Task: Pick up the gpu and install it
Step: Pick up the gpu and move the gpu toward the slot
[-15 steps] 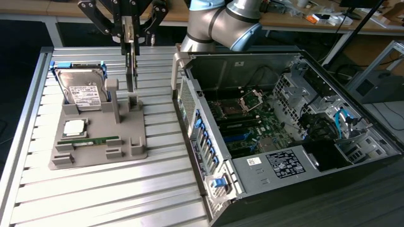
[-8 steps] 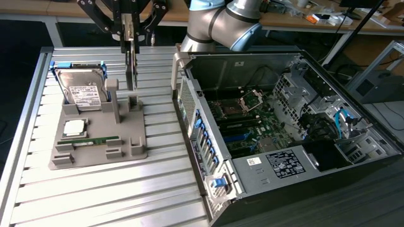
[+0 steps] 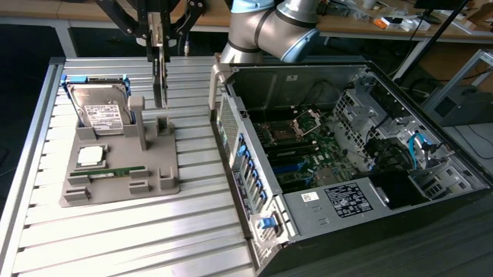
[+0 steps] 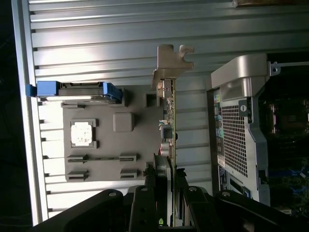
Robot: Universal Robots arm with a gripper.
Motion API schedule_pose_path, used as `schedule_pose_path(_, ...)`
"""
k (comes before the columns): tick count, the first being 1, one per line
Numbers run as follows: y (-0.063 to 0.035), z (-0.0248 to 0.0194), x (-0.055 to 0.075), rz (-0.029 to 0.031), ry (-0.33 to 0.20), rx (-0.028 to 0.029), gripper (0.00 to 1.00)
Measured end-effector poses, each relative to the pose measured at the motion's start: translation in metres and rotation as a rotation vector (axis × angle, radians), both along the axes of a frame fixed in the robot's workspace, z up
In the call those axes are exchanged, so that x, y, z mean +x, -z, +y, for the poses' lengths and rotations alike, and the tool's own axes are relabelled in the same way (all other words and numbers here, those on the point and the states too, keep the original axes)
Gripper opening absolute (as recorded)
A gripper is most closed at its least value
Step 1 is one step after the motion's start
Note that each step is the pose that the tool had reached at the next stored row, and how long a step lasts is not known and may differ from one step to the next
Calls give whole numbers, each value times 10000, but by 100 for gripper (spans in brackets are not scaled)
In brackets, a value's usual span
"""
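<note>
Exterior view: the gripper (image 3: 159,41) hangs over the far side of the slatted metal desk (image 3: 115,242), closed partway on the gpu (image 3: 160,78). It pinches the card's top edge so that the card dangles edge-on and upright. The card's lower end sits well above the slotted posts of the grey parts holder (image 3: 163,183), apparently clear of them. On that holder a hard drive (image 3: 104,109) leans in its cradle, with a processor chip (image 3: 91,154) and a green memory stick (image 3: 108,171) nearer. The open computer case (image 3: 228,124) lies to the exterior view's right. From the wrist view, the gpu's silver bracket (image 4: 170,60) is at the end away from the gripper (image 4: 169,179).
</note>
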State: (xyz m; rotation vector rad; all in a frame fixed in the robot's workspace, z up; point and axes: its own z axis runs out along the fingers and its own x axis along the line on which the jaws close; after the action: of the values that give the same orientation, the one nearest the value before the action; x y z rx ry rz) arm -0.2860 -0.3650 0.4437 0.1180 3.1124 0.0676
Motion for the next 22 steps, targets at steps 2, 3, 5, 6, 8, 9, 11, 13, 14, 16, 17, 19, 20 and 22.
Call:
schedule_pose_path(2,-1,0,0,0,0,0,27)
schedule_pose_path(3,-1,0,0,0,0,0,27)
schedule_pose_path(5,-1,0,0,1,0,-1,27)
schedule_pose_path(6,-2,-1,0,2,0,-1,27)
schedule_pose_path(8,-2,-10,0,2,-1,-1,27)
schedule_pose_path(9,-1,-14,1,1,-1,0,27)
schedule_pose_path(11,-1,-26,3,1,0,-1,27)
schedule_pose_path(13,-1,-43,11,1,0,0,27)
schedule_pose_path(14,-2,-48,20,2,0,-1,27)
schedule_pose_path(16,-1,-55,36,1,-1,-1,27)
schedule_pose_path(17,-1,-57,46,1,0,-1,27)
schedule_pose_path(19,-1,-59,57,1,0,-1,27)
schedule_pose_path(20,-1,-60,62,1,0,-1,27)
schedule_pose_path(22,-1,-62,69,1,0,0,27)
